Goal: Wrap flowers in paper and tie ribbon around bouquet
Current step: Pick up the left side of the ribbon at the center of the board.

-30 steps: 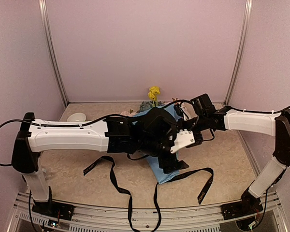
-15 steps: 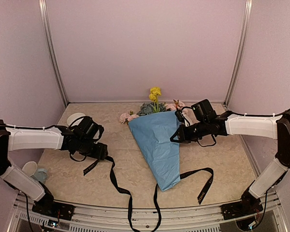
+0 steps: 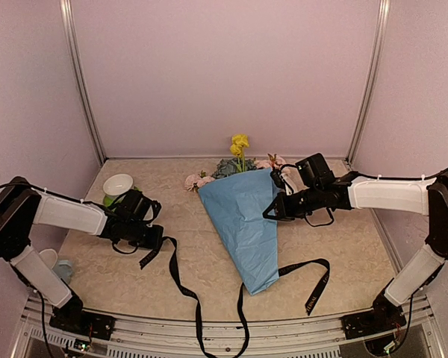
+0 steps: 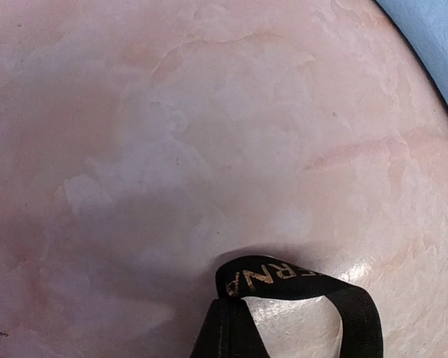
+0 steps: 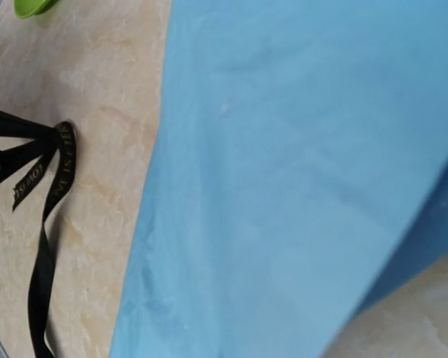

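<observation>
My left gripper (image 3: 152, 240) is sitting low over the table (image 3: 343, 239) on the left side, its jaws pressed together and pinching the ribbon (image 3: 181, 287) close to one end; in the left wrist view the black band is rising as a folded loop from the bottom edge, its pale lettering showing; just behind that arm a white bowl (image 3: 118, 183) is resting near the back left corner. From the pinch the ribbon is trailing towards me and rightwards, dropping over the table's front edge, coming back up to the narrow tip of the bouquet (image 3: 243, 201), then reappearing at the tip's right side and ending loose on the marbled surface. The bouquet is lying mid-table, tip pointing towards me; the paper (image 3: 254, 253) is forming a light-blue cone, and the flowers (image 3: 239, 143) are poking out of its wide far end, yellow blooms highest, pink roses to either side. My right gripper (image 3: 273, 210) is resting against the cone's right edge, jaws closed; I cannot tell whether any paper is caught between them, since the right wrist view is showing mostly blue sheet.
</observation>
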Robot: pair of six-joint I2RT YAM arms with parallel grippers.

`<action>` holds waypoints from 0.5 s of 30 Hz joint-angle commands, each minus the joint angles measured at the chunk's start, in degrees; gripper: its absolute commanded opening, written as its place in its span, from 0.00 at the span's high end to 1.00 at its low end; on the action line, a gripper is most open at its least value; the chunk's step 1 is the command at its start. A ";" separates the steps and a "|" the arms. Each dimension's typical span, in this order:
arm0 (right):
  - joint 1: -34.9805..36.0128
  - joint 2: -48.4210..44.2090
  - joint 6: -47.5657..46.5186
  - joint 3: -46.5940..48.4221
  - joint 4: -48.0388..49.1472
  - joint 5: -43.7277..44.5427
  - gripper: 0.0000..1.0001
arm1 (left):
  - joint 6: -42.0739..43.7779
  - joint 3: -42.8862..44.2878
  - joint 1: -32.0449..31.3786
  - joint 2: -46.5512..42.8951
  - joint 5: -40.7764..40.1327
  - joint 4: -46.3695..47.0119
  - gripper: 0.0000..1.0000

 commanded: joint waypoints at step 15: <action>1.14 -2.96 1.94 -1.01 0.79 -0.90 1.00 | 13.73 48.90 9.48 7.60 -20.70 -1.58 1.00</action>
